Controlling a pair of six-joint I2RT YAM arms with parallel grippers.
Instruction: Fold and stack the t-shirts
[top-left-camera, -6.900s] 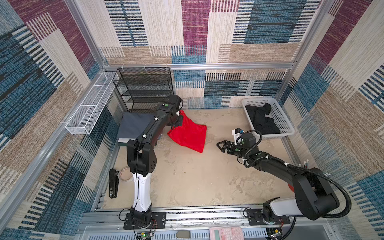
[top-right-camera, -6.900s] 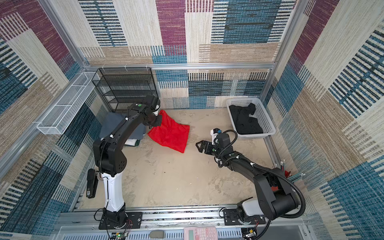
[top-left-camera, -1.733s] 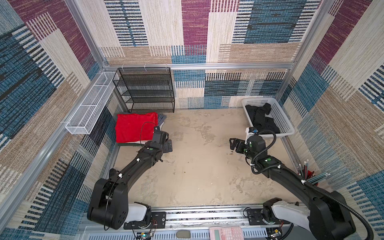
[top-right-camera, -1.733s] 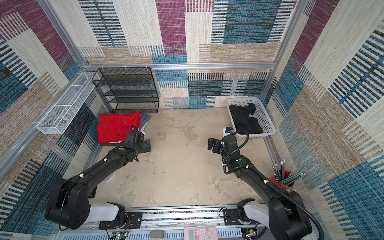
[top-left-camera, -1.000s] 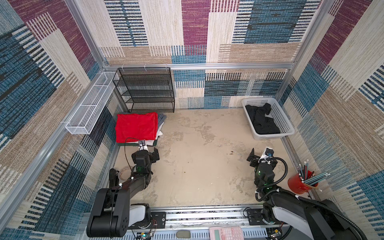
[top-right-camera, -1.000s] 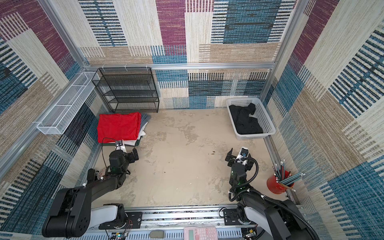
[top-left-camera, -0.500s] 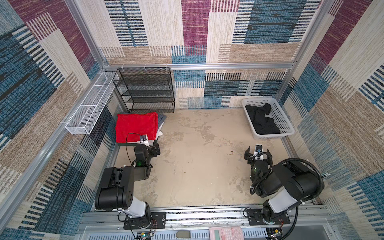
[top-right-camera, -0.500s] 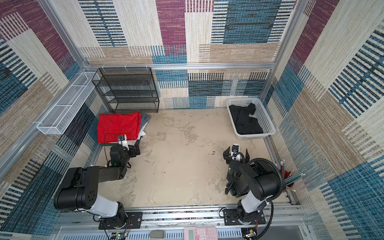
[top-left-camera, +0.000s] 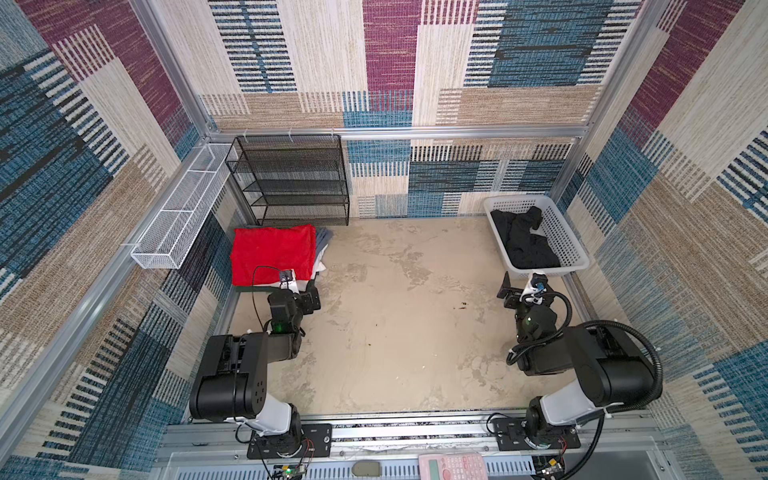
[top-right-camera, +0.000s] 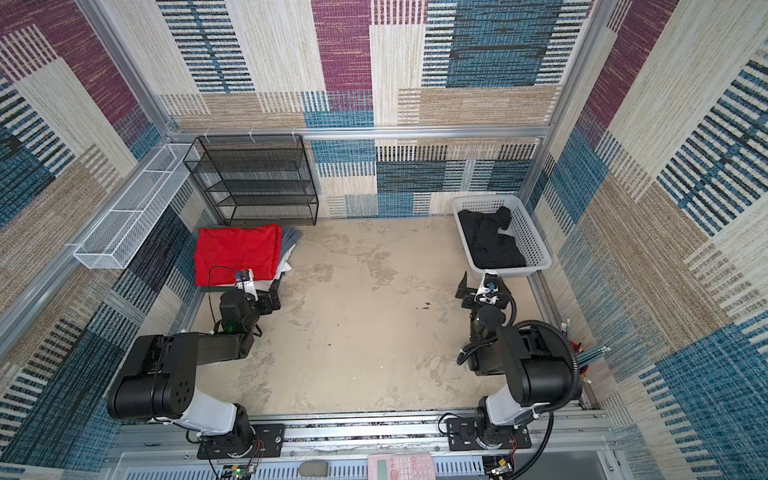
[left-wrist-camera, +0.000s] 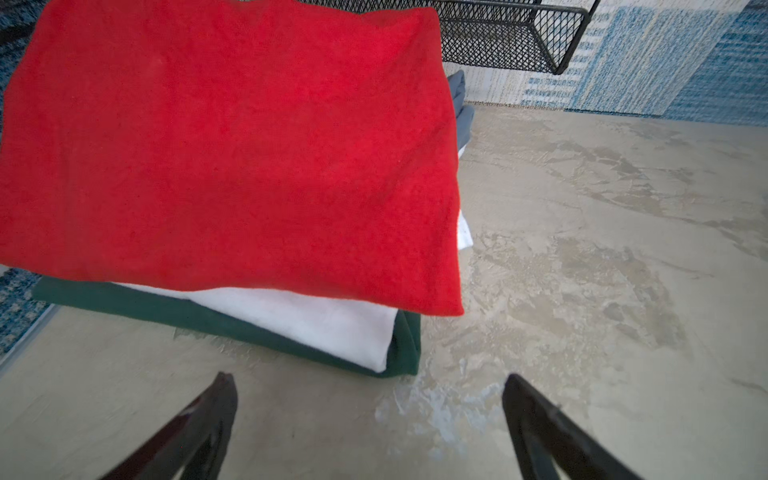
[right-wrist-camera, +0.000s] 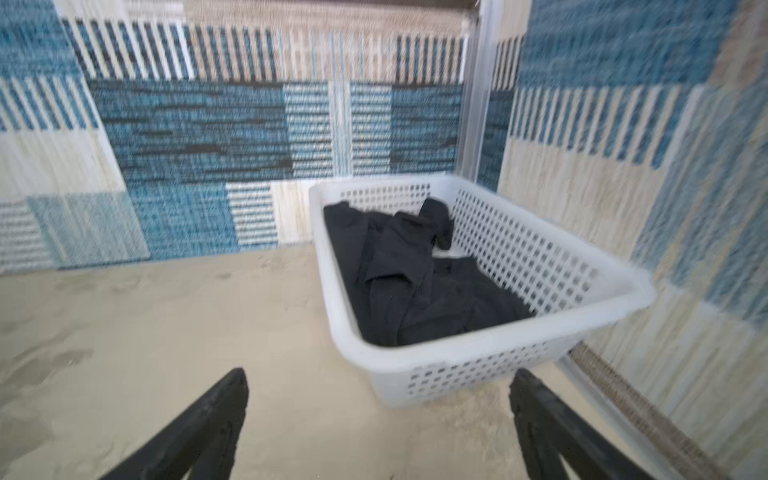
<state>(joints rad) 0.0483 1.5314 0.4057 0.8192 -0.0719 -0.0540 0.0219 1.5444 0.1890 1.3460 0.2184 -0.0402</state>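
The left arm has drawn back toward the near rail, leaving the red t-shirt (top-left-camera: 272, 253) folded atop the far-left stack on the worktop (top-left-camera: 395, 332), over the white t-shirt (left-wrist-camera: 316, 320) and dark green t-shirt (left-wrist-camera: 208, 318). The left gripper (left-wrist-camera: 365, 378) and right gripper (right-wrist-camera: 378, 374) are spread and empty, the right one moving toward the black t-shirt (top-left-camera: 523, 245) crumpled in the far-right basket (top-left-camera: 563, 237). No label or writing is readable.
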